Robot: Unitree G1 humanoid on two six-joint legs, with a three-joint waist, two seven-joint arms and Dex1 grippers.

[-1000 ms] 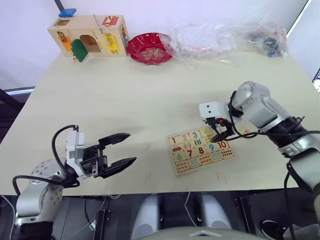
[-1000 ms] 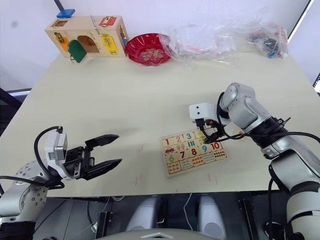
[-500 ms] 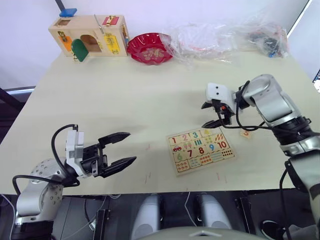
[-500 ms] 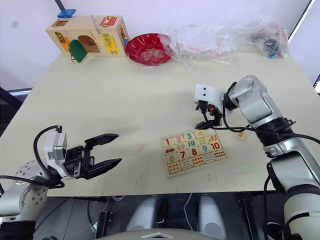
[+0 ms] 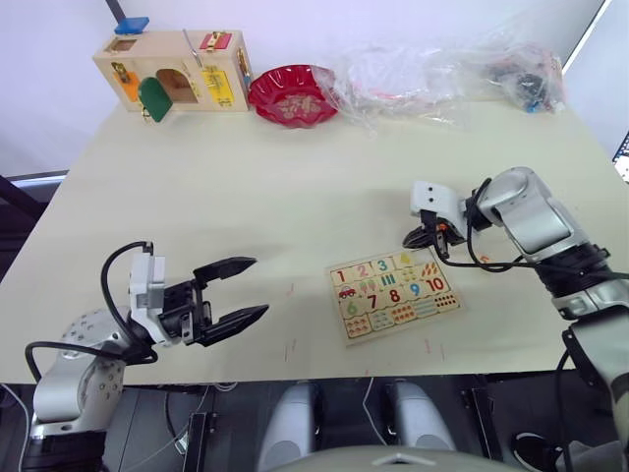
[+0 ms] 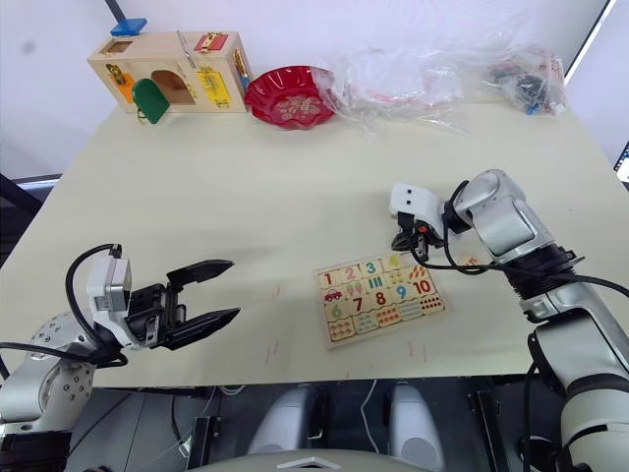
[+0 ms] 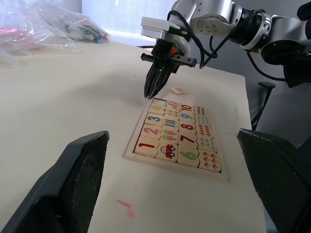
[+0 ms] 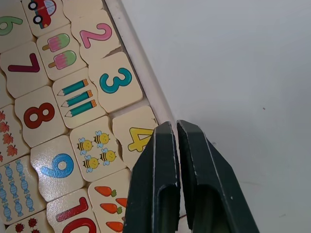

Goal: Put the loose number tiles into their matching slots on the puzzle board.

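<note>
1. Both fingers of the right gripper [image 7: 148, 93] are pressed together with nothing between them. Their tips point down at the puzzle board [image 5: 346, 332], at its long edge on the 1-to-5 row, over the yellow 4 tile [image 8: 137, 139].
2. Four tiles, 1 through 4, already sit in that row. The fifth slot, at the board's end past the 4, is partly covered by the fingers in the right wrist view. It looks unfilled, though I cannot be sure.
3. One loose tile [image 7: 177, 90] lies flat on the table, off the board, just beyond its short end where the 10 is printed. Its digit is too small to read; going by the row it should be the 5.
4. From the closed fingers the tile lies away from the board's 1 end, past the corner by the 4. It is apart from the board but near it. The tile is square, so no long axis dictates the grip. I judge the next move needs the jaws parted and carried sideways past that short end before coming down.
5. Across the table, well beyond the board's 1 end, the left gripper [image 5: 258, 287] hangs with its fingers spread and empty. The right arm is far nearer the tile.
</note>
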